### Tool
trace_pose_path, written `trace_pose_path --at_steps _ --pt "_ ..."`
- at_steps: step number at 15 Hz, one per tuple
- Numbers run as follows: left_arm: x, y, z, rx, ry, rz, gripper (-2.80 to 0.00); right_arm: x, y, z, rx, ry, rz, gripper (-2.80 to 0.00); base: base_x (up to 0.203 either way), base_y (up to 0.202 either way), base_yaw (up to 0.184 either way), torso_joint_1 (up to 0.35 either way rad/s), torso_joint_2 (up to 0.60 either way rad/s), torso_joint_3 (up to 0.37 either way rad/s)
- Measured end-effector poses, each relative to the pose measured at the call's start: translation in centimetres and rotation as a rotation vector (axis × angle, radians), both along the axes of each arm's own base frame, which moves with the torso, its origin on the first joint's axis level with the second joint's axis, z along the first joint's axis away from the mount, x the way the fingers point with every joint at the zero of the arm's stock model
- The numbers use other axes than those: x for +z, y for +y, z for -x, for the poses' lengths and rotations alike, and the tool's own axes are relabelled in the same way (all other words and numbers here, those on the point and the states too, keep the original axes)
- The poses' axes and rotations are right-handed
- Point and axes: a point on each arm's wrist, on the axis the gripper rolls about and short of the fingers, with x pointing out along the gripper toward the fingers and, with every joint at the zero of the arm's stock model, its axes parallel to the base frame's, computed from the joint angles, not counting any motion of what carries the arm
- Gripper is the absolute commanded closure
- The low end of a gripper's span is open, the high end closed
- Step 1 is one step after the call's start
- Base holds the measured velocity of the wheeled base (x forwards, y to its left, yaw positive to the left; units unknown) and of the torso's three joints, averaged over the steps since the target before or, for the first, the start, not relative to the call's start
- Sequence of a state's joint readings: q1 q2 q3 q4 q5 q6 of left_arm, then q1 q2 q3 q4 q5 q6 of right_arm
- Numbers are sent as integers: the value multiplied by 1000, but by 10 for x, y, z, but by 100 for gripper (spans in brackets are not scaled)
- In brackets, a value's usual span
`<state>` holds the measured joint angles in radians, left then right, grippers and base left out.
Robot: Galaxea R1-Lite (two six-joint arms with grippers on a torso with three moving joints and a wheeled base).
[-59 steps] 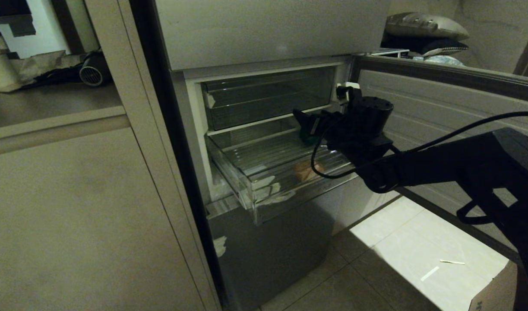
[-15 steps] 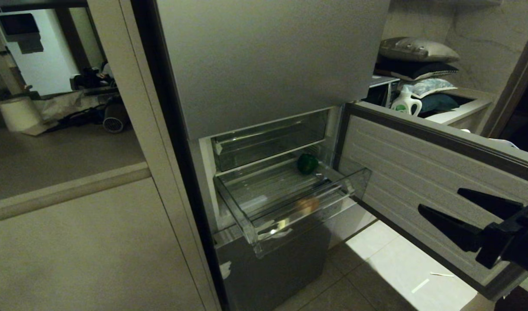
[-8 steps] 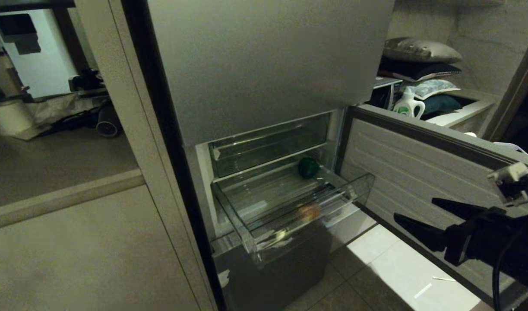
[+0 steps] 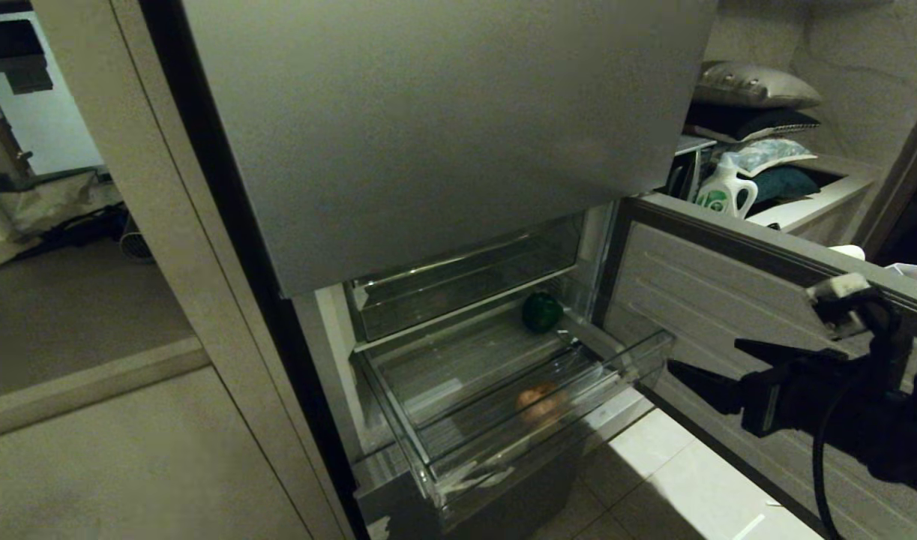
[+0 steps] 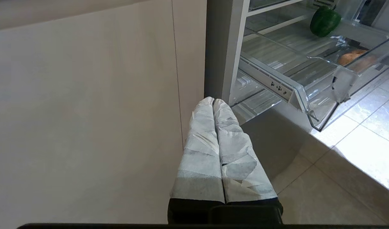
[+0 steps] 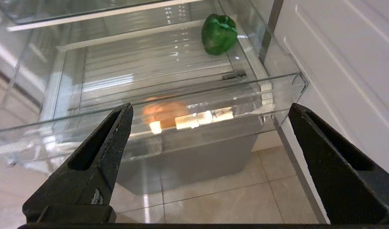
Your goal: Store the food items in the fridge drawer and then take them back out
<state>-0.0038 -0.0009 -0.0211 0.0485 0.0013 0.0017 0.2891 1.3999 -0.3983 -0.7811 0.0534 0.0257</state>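
R gripper (image 4: 717, 371) sits nearest, low on the right in head view, jaws spread wide w/ nothing between them, aimed at the fridge drawer (image 4: 548, 442) from outside its front right corner, not touching it. Behind the gripper stands the open fridge door (image 4: 728, 300), swung out to the right, its ribbed inner panel close beside the arm. L gripper (image 5: 213, 103) is parked low by a beige cabinet panel (image 5: 86, 111), next to the fridge's left edge; its white-wrapped fingers (image 5: 200, 152) are pressed together, holding nothing.

Drawer is pulled out over the tiled floor (image 4: 675, 480), clear front wall w/ whitish tape scraps along it. Tan-brown potato-like piece (image 6: 164, 111) lies inside, just behind the front wall, seen through the plastic. Further back, at the drawer's rear right near the side wall, sits the dark green pepper-like piece (image 6: 219, 33), well apart from the tan one.

Above the drawer, a smaller clear bin (image 4: 465, 281) under the closed grey upper door (image 4: 443, 127). Far right, past the open door: a white-and-green detergent jug (image 4: 724, 191) and stacked pillows (image 4: 758, 90).
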Motion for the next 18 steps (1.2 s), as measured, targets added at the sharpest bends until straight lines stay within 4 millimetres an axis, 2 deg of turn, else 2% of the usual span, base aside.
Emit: trace_pose_path --at_steps 4,8,10,13,18 --pt "0 0 0 0 0 0 0 -7 13 -43 -15 41 18 -280 0 0 0 0 0 0" --pt "0 0 0 0 0 0 0 -33 30 -100 -53 109 44 -280 0 0 0 0 0 0" --pt "0 0 0 0 0 0 0 -44 38 -122 -69 125 42 -280 0 0 0 0 0 0" --pt "0 0 0 0 0 0 0 -53 55 -128 -34 143 39 -280 0 0 0 0 0 0" --pt "0 0 0 0 0 0 0 -48 74 -109 39 133 37 -280 0 0 0 0 0 0"
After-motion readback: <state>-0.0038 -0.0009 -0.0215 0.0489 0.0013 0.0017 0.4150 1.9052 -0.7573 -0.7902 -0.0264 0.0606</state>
